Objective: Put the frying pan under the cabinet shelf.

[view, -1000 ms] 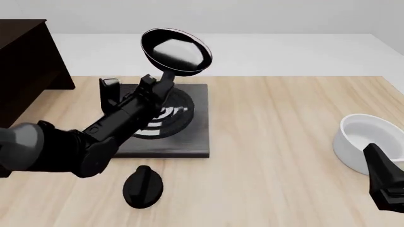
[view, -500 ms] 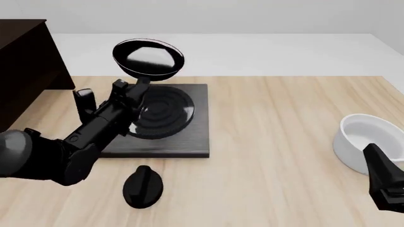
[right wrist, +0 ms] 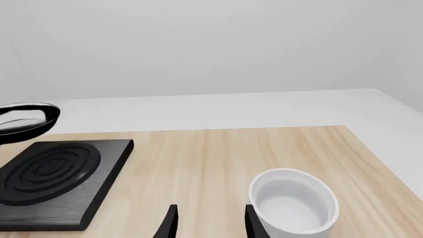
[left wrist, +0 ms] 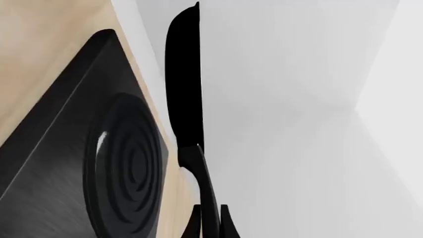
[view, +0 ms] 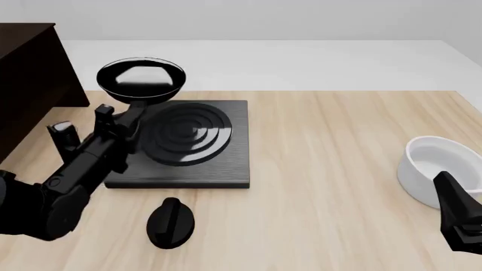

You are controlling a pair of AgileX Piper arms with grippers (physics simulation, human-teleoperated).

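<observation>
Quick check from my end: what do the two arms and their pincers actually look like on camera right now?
The left arm is matte black and boxy, with a rounded grey joint at the picture's lower left edge. Its left pincer has short black blocky fingers. Only the tip of the right pincer shows in the front view: black and tapered. The right wrist view shows two thin black fingers. No cables or markings show.

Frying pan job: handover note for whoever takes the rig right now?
Left gripper: shut on the frying pan handle, pan lifted clear of the stove plate, at its far left corner.
Right gripper: open, idle beside the white bowl.
Cabinet shelf: far left of the table.
Done: pan picked up.
Left: carry it left, set it under the shelf, release.
</observation>
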